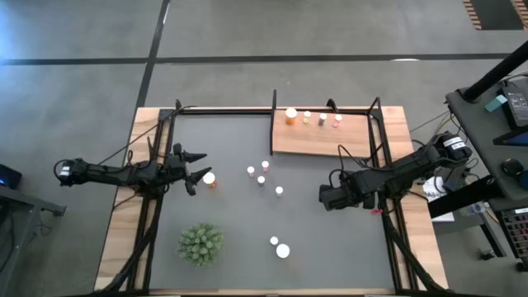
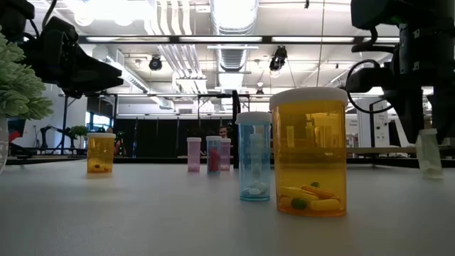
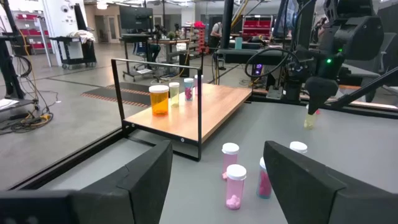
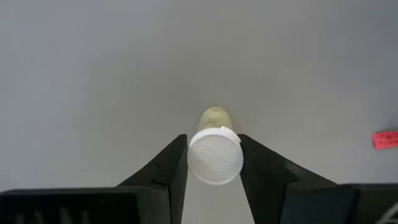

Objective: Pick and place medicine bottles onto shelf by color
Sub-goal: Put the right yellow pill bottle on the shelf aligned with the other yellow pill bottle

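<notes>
In the right wrist view a yellowish medicine bottle [image 4: 215, 127] with a white cap stands between the fingers of my right gripper [image 4: 214, 163], which is shut on it. The same bottle [image 2: 429, 153] shows at the right of the low view, and my right gripper [image 1: 327, 196] hides it from above. The shelf [image 1: 330, 139] at the far side carries an orange bottle [image 1: 291, 115] and three small ones. My left gripper [image 1: 194, 165] hovers open at the mat's left side, beside an orange bottle [image 1: 209, 178] that stands on the mat. My right gripper pinches the bottle's white cap [image 4: 215, 155] between its two fingers, one on each opposite side of the rim. The fingers come from above, pointing down. The bottle stays about upright, and its bottom [image 2: 430, 174] appears to rest on the mat.
Several small bottles [image 1: 261, 175] stand mid-mat, and two more [image 1: 280, 247] stand near the front edge. A green spiky plant [image 1: 200, 244] sits at the front left. Black frame posts [image 1: 274, 107] edge the shelf. A red tag [image 4: 385, 139] lies on the mat.
</notes>
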Tool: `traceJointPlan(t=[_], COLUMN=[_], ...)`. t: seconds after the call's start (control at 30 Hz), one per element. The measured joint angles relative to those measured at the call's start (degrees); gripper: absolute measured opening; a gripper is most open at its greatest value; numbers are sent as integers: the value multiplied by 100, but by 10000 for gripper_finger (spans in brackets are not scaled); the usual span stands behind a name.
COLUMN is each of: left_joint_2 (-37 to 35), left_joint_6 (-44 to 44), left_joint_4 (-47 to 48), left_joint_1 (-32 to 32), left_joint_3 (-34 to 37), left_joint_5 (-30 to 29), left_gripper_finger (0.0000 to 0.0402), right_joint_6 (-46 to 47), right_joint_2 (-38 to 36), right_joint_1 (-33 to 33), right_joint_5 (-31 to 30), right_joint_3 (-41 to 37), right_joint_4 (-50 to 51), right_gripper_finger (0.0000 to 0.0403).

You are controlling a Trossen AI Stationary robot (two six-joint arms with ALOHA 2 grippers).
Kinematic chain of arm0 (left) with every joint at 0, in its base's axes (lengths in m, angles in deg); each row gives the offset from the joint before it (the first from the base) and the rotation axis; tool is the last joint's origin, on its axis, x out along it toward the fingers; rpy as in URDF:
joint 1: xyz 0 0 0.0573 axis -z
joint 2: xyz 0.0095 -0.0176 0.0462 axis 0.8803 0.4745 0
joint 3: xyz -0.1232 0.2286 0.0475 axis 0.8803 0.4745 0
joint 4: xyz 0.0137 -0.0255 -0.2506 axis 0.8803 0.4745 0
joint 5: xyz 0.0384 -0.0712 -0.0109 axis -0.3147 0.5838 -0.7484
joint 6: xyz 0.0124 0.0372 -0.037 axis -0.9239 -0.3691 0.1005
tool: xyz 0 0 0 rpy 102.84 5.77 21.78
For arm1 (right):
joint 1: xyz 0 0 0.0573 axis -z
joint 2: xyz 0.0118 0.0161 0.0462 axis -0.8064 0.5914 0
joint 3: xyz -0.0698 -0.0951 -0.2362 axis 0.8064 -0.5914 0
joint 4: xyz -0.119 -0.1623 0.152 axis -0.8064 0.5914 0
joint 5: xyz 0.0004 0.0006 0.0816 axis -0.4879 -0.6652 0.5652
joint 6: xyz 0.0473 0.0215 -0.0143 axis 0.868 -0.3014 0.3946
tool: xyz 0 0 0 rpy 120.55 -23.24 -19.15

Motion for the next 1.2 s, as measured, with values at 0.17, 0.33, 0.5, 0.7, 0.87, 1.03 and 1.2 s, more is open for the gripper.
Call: traceJointPlan(t=[0.17,0.33,0.5,0.7,0.87,1.03,1.2], left_joint_2=[2,0,1,0,0,0,0], left_joint_6=[-1,0,-1,-2,-2,-2,-2], left_joint_4=[1,2,0,1,2,0,2], left_joint_1=[0,0,-2,0,-2,-1,0], left_joint_3=[0,0,0,0,0,0,0], left_joint_5=[0,0,0,0,0,0,0], left_gripper_finger=[238,238,238,238,238,238,238], right_joint_6=[-3,-18,-544,-2119,-3036,-3744,-4525], right_joint_2=[0,0,217,656,868,1088,1382], right_joint_1=[115,396,1130,2275,2889,3341,3744], right_joint_5=[-270,-759,-1091,-1100,-1207,-1381,-1173], right_joint_3=[300,828,1326,2002,2507,2668,2723], right_joint_4=[156,701,1113,1138,1106,796,324], right_gripper_finger=[118,111,111,111,110,110,109])
